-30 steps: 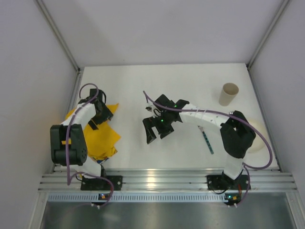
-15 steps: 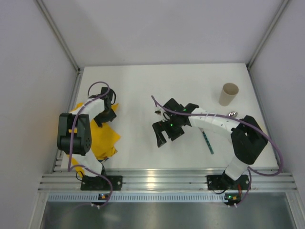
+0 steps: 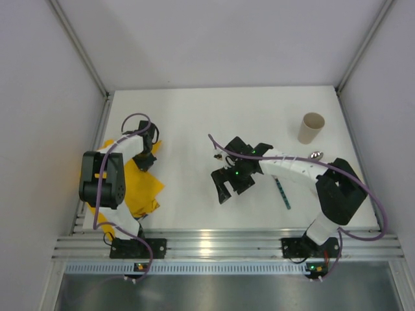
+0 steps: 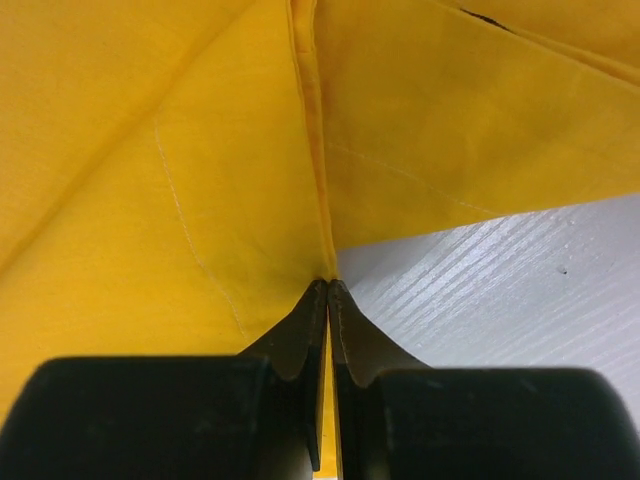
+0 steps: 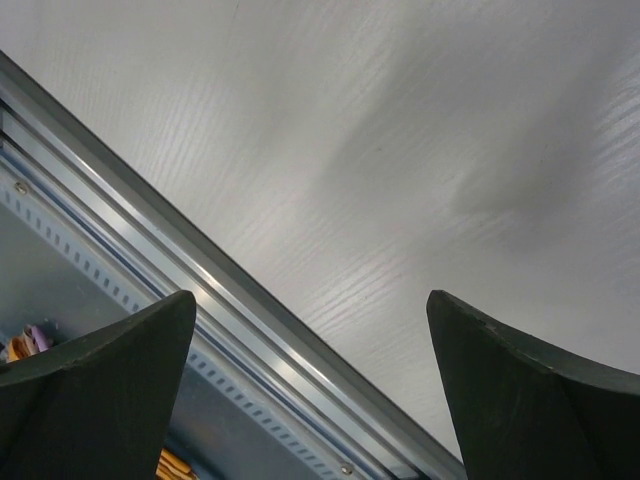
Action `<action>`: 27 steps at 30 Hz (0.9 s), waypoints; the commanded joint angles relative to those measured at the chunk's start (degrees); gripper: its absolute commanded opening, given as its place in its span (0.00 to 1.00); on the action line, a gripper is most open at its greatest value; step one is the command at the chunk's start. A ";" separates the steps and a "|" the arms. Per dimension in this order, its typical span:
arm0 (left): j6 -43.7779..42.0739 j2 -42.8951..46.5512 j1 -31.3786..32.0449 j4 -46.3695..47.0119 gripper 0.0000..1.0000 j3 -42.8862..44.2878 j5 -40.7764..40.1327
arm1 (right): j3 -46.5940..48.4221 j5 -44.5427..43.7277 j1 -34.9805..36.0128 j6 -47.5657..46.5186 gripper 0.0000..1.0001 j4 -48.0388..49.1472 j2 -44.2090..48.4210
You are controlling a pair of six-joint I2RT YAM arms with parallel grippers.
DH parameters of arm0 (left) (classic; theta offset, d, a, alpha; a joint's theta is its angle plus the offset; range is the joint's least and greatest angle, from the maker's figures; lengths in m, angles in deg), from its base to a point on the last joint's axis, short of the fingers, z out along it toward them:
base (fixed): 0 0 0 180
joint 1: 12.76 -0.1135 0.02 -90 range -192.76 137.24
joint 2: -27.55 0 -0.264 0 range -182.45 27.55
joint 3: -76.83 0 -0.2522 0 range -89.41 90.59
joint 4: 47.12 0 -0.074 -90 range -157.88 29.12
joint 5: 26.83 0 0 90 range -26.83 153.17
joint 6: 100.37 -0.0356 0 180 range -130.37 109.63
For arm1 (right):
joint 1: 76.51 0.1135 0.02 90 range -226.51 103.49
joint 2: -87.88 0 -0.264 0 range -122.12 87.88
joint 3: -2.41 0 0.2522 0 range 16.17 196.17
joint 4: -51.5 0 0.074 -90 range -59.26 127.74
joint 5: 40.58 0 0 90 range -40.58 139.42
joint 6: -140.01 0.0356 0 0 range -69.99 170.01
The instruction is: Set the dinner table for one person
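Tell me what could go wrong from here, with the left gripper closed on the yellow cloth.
The left gripper holds only a thin fold of the yellow cloth; it may slip out when pulled. The cloth lies crumpled at the left edge of the dinner table, partly under the left arm, so it may snag. The open right gripper hangs over mid-table, where the spreading cloth could meet it.

Plain pale grey walls on 3 sides: back wall (image 3: pixel 214 39), L wall (image 3: pixel 39 97), R wall (image 3: pixel 392 129). L corner post (image 3: pixel 78 45) & R corner post (image 3: pixel 366 45), both metal, slant down to far corners of white tabletop (image 3: pixel 194 110). Alu rail (image 3: pixel 227 245) along near edge, perforated strip (image 3: pixel 227 267) just below, then dull grey metal sheet (image 3: pixel 227 291). Light even & soft; glare patch mid-rail.
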 commanded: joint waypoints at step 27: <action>-1.29 -2.30 -0.12 5.89 0.26 -8.16 -0.44 | -2.20 -3.20 -0.93 -0.98 1.00 -1.02 4.94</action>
